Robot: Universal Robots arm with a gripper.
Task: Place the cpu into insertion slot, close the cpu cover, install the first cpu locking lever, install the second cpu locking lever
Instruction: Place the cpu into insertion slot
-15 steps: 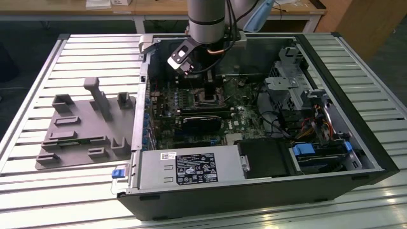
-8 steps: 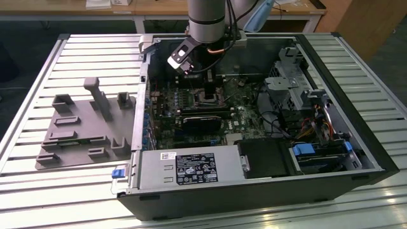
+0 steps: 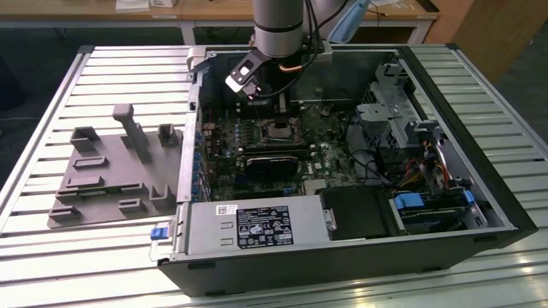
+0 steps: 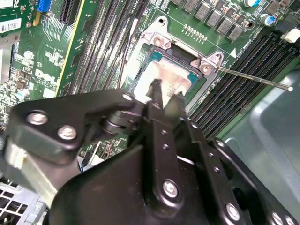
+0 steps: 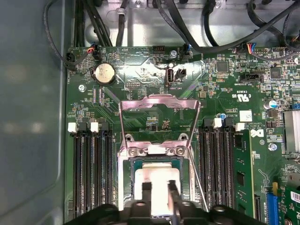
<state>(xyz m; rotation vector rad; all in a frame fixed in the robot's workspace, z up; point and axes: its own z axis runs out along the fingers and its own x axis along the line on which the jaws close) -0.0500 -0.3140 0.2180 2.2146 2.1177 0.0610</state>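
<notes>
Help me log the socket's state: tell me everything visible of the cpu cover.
The cpu cover is a thin silver-grey metal frame with a large square window, board showing through. It stands swung open, hinged at the edge of the insertion slot. The cpu lies uncovered beside the hinge; the gripper over it is apart from the cover.

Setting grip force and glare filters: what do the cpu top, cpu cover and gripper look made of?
cpu: bare metal top, dull silver-grey, with washed-out glare.
cpu cover: thin sheet metal, likely steel, pale silver, with bent edges; it stands open.
gripper: black satin links with soft highlights; anodised metal or hard plastic, cannot tell which.
</notes>
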